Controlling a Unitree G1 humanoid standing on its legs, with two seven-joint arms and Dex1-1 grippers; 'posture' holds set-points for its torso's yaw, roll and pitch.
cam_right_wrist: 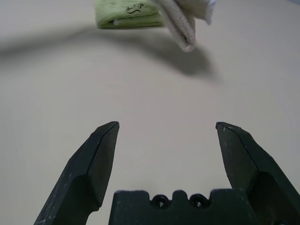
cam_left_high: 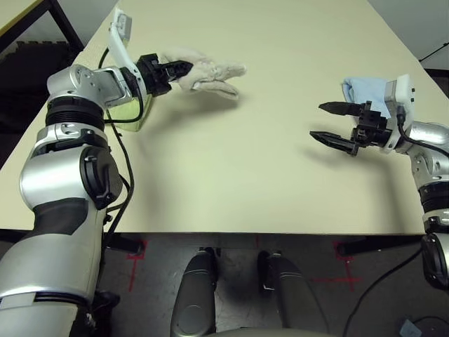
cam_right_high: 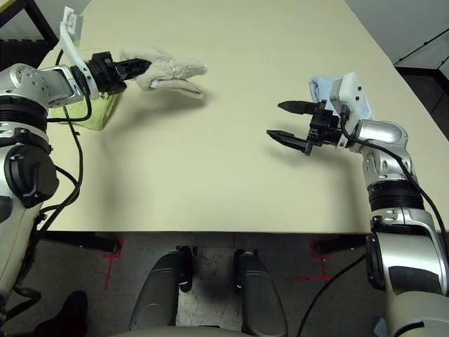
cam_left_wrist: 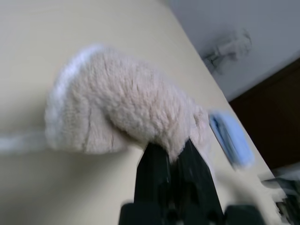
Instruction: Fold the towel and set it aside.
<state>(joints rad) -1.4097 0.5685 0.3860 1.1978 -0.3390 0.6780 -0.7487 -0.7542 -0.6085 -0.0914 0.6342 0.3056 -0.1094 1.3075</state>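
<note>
Above the table (cam_left_high: pixel 231 175) at its far left, the left gripper (cam_left_high: pixel 177 69) pinches the towel (cam_left_high: pixel 207 76), bunched into what looks like a folded bundle, held aloft; setting it aside remains. Right gripper (cam_left_high: pixel 330 121) hovers spread and empty.

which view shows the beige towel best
The left eye view: the whole towel hangs bunched from the shut left gripper above the table. The left wrist view gives a blurred close-up; the right wrist view catches a hanging corner.
</note>
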